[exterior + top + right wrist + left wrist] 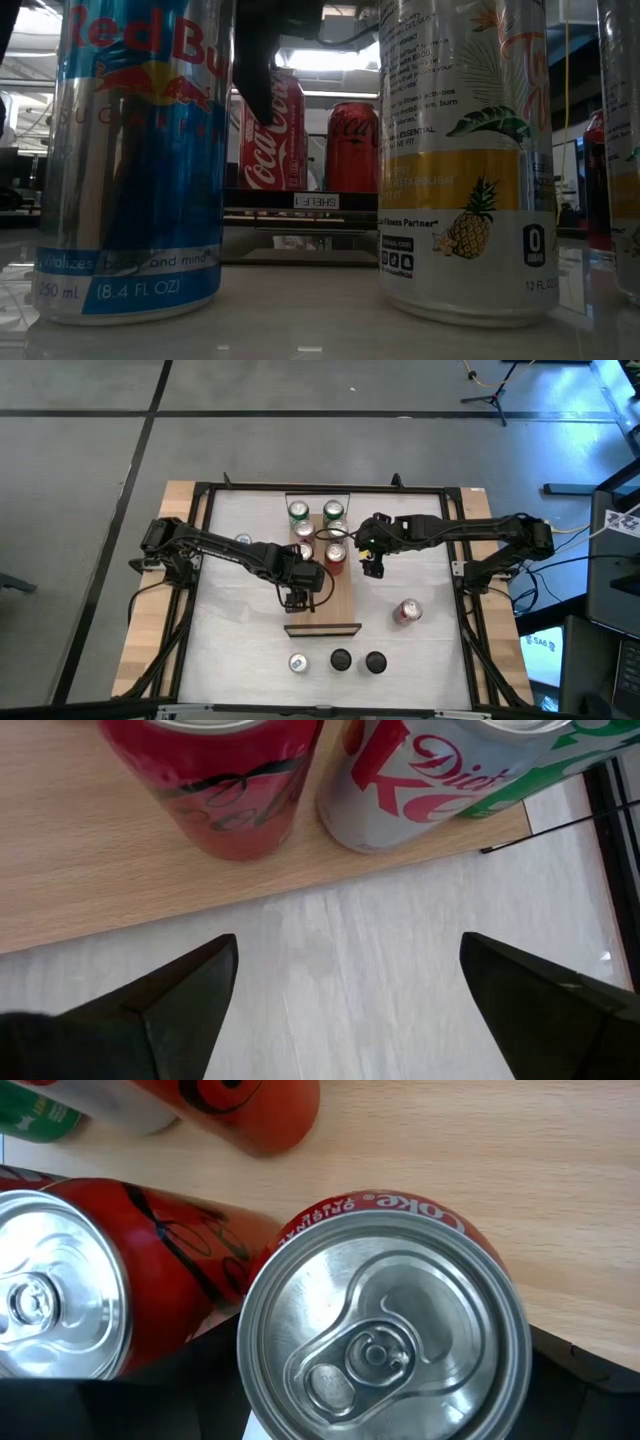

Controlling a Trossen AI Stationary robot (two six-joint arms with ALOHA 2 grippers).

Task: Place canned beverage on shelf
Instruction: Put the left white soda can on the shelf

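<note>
1. Right then, you had the left gripper (297, 600) over the near half of the shelf (345, 600); in its wrist view a red cola can (385, 1325) stood upright on the pale wood, its lid between the two dark fingers (590, 1390); the fingers sat wide on either side of it, and whether they pressed the can or had let go of it you could not tell from that view.

2. Note that a second red can (60, 1305) stood just beside the first one; I judge you set the new can tight against its neighbour so the row filled from the far end toward the near end.

3. Meanwhile the right gripper (372, 568) hung just off the shelf's right edge over the white tabletop (380, 960); its fingers (180, 995) were spread wide with nothing between them; it looked parked there to keep out of the left arm's way.

4. From the right wrist you could see a red can (225, 790) and a silver diet cola can (410, 790) standing upright near the shelf's edge; green cans (298, 512) stood at the far end.

5. A red can (407, 611) stood upright on the tabletop to the right of the shelf, and three more cans (340, 660) stood in a row near the front edge; I judge those were yet to be shelved, so the task was partly done.

6. My guess is that the next move called for a straight lift of the left gripper, since a sideways drag could topple the close-packed cans.
</note>
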